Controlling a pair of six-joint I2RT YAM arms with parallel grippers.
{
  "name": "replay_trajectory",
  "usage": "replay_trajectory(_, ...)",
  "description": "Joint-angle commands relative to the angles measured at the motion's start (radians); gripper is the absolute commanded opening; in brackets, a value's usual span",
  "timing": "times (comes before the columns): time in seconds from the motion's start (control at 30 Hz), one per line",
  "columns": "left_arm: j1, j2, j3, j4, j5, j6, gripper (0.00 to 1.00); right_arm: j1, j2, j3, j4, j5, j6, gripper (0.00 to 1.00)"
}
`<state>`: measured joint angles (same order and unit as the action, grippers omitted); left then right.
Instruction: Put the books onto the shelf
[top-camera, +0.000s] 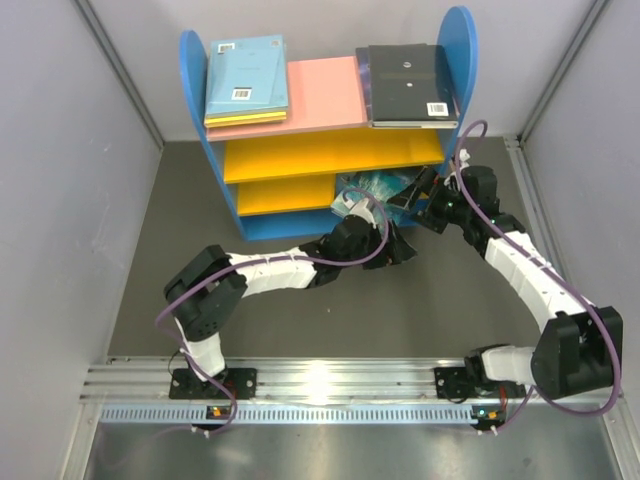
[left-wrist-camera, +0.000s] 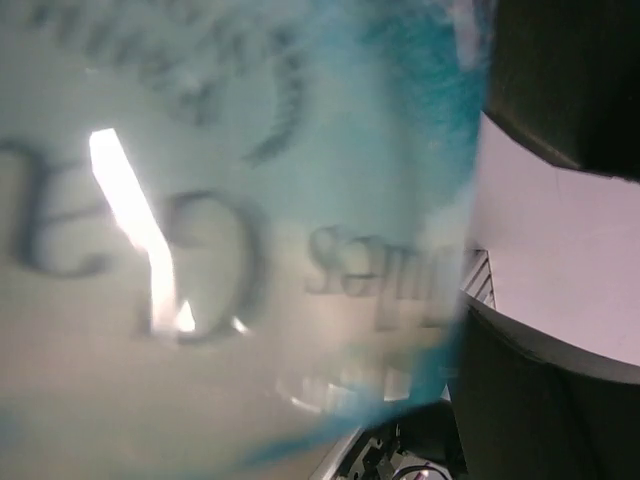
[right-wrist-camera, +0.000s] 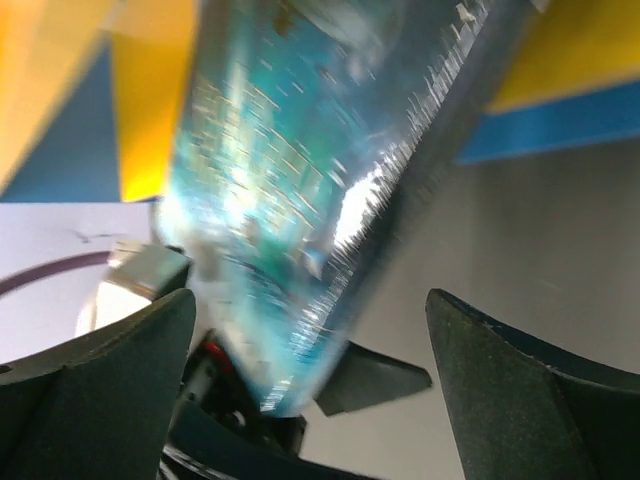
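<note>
**Top view.** The shelf (top-camera: 460, 45) stands on the far side of both claws. On its pink top board lie a light blue book (top-camera: 247, 68) on a yellow book (top-camera: 245, 118) at one end and a black book (top-camera: 405, 78) at the other. The teal book (top-camera: 372, 186) is tilted in front of the lower yellow boards. It is just beyond the left claw (top-camera: 388, 232) and beside the right claw (top-camera: 415, 195), which reaches in from the book's other side. Both arms stretch over the dark surface (top-camera: 300, 315).

**Left wrist view.** The teal cover fills most of the picture, blurred and very close to the camera. The left claw's fingers (left-wrist-camera: 560, 70) are spread wide, with pale wall showing between them. The book's edge reaches into that gap, and I cannot tell whether it touches either finger.

**Right wrist view.** The right claw is open, with its fingers (right-wrist-camera: 100, 385) far apart. The teal book slants through the space ahead of them, clear of both. Yellow boards and the blue base show behind it.
</note>
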<state>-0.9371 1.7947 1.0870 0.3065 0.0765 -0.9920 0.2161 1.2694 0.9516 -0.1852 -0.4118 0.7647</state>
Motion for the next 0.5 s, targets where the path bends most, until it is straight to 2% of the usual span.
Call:
replay_trajectory(0.0, 0.004, 0.011, 0.044, 0.068, 0.005, -0.016, 0.88, 0.017, -0.065, 0.006, -0.105, 0.07, -0.071, 0.95)
replay_trajectory(0.1, 0.004, 0.02, 0.045, 0.075, 0.008, -0.02, 0.88, 0.017, -0.102, -0.042, -0.1, 0.106, -0.051, 0.86)
replay_trajectory(0.33, 0.0, 0.014, 0.037, 0.094, 0.039, -0.028, 0.84, 0.017, -0.084, -0.088, -0.005, 0.107, 0.03, 0.79)
replay_trajectory(0.37, -0.003, 0.003, 0.031, 0.092, 0.032, -0.02, 0.84, 0.017, -0.082, -0.089, 0.012, 0.113, 0.036, 0.74)
replay_trajectory(0.4, -0.008, -0.024, 0.019, 0.079, 0.025, -0.005, 0.84, 0.017, -0.082, -0.094, 0.026, 0.116, 0.045, 0.67)
replay_trajectory(0.43, -0.011, -0.041, 0.014, 0.066, 0.014, 0.003, 0.84, 0.017, -0.084, -0.096, 0.039, 0.125, 0.051, 0.42)
replay_trajectory(0.47, -0.014, -0.058, 0.008, 0.051, 0.008, 0.012, 0.84, 0.017, -0.085, -0.097, 0.055, 0.133, 0.056, 0.3)
